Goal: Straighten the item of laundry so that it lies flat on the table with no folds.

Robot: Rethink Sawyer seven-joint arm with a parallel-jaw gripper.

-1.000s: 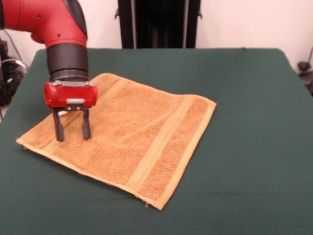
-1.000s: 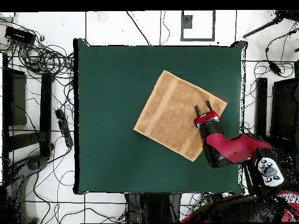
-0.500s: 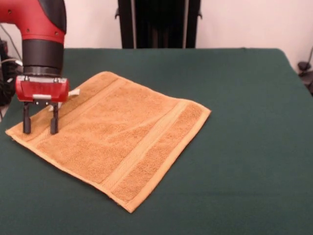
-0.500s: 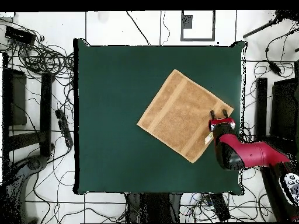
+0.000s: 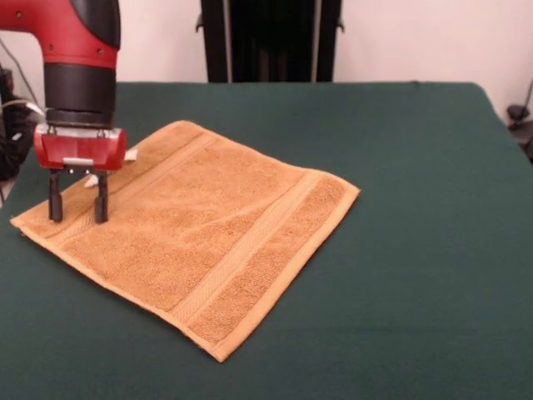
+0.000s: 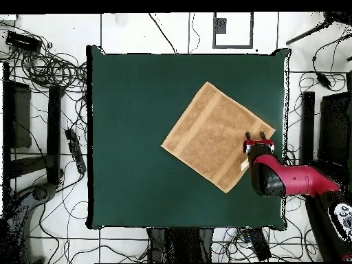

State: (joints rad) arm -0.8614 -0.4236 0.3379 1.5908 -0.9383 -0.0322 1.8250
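Note:
The item of laundry (image 5: 196,229) is an orange-tan towel spread out as a diamond on the green table (image 5: 416,208), with a paler band running near its right hem. It looks flat, with only slight ripples. My gripper (image 5: 77,212) stands open over the towel's left corner, its two dark fingertips at or just above the cloth, with nothing between them. From overhead the towel (image 6: 213,134) lies right of the table's (image 6: 130,137) centre, and the gripper (image 6: 255,135) is at its right corner.
A small white tag (image 5: 129,155) sticks out beside the gripper's red body. Cables and dark stands (image 6: 51,117) lie on the floor around the table. The towel's left corner is close to the table's edge.
A second ago the gripper dragged the towel toward the table's left side in the front view. Since half a second ago the towel has stayed put and the gripper has barely shifted.

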